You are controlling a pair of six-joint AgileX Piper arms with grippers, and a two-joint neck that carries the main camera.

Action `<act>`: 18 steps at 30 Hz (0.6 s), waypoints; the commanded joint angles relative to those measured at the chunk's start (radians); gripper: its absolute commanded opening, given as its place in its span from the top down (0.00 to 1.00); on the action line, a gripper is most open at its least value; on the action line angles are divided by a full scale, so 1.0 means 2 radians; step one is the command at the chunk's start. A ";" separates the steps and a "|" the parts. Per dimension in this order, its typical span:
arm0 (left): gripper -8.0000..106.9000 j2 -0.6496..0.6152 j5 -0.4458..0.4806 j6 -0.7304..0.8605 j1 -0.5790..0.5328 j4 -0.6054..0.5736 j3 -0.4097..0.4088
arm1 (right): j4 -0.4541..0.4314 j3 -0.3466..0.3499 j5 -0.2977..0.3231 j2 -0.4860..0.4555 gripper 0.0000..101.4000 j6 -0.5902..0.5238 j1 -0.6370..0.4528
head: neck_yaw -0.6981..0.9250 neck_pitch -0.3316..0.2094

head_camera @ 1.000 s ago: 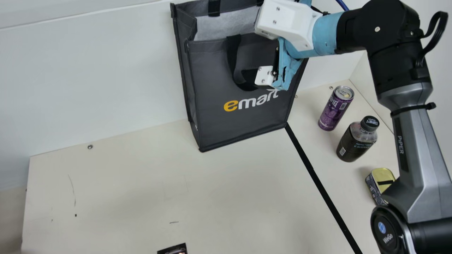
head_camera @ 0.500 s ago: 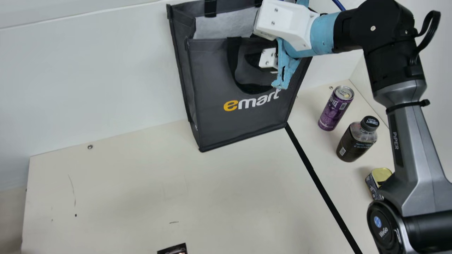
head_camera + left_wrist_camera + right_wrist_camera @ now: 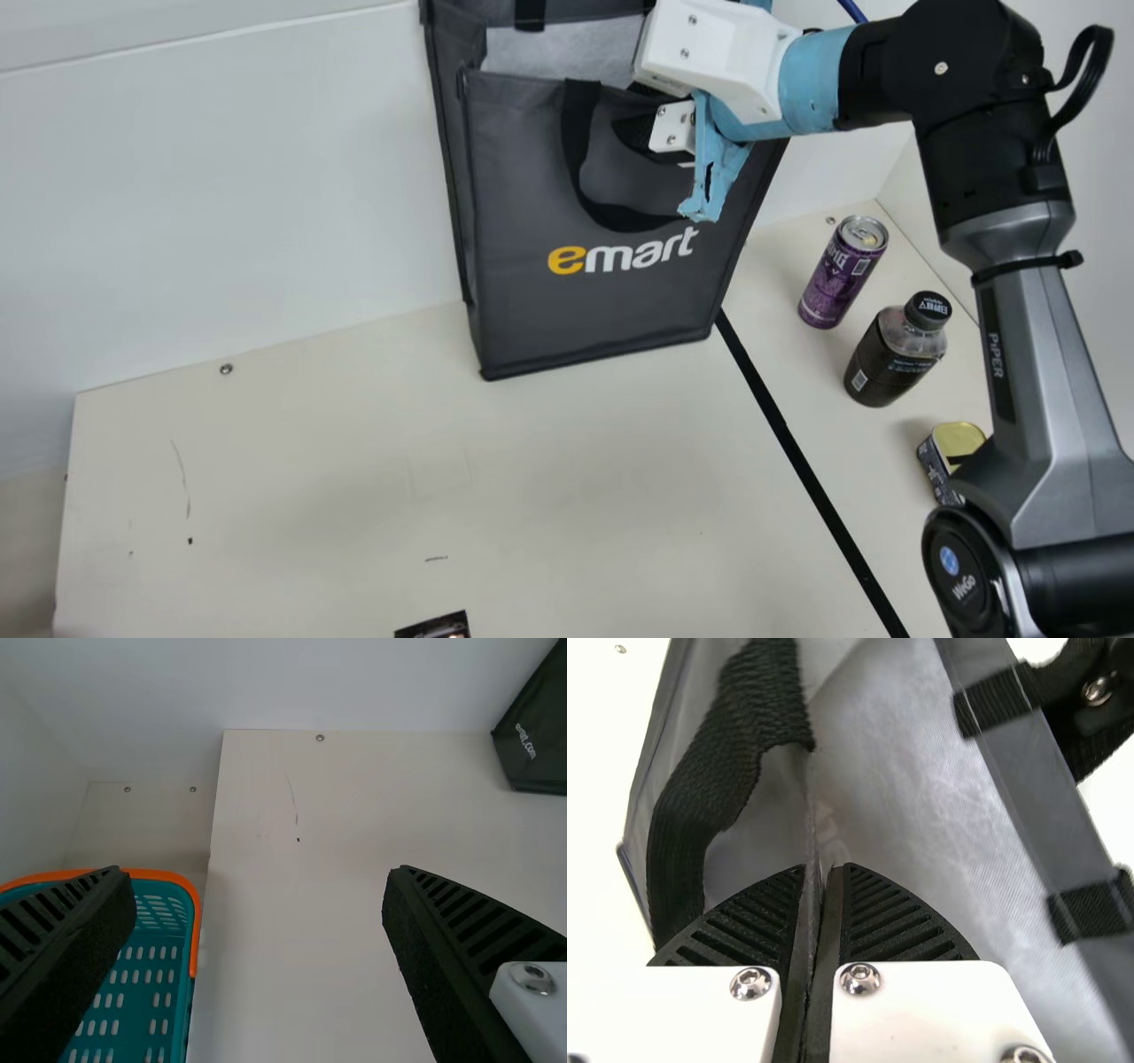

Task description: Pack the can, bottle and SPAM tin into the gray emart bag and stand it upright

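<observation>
1. My main view's twelve o'clock held the upright gray fabric emart bag (image 3: 567,310), its rim clamped in my right claw (image 3: 821,870); my left claw (image 3: 257,870) gaped.
2. All packing remained: on the counter (image 3: 310,461), the purple metal can (image 3: 835,275) stood at the bag's three o'clock, black-labelled plastic bottle (image 3: 889,354) and gold-lidded SPAM tin (image 3: 959,436) toward four.
</observation>
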 commanded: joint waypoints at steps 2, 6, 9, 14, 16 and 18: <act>0.15 0.000 0.000 0.000 0.000 0.000 0.000 | -0.003 0.003 -0.001 -0.007 1.00 0.003 0.003 | -0.001 -0.011; 0.15 0.000 0.000 0.000 0.000 0.000 0.000 | -0.008 0.010 -0.001 -0.023 1.00 0.007 0.007 | -0.001 -0.011; 0.15 0.000 0.000 0.000 0.000 0.000 0.000 | -0.013 0.019 -0.001 -0.036 1.00 0.011 0.011 | -0.001 -0.011; 0.15 0.000 0.000 0.000 0.000 0.000 0.000 | -0.020 0.034 -0.001 -0.061 1.00 0.017 0.020 | -0.001 -0.011; 0.15 0.000 0.000 0.000 0.000 0.000 0.000 | -0.021 0.043 -0.001 -0.073 1.00 0.019 0.023 | -0.001 -0.011; 0.15 0.000 0.000 0.000 0.000 0.000 0.000 | -0.024 0.050 -0.001 -0.085 1.00 0.020 0.027 | -0.001 -0.011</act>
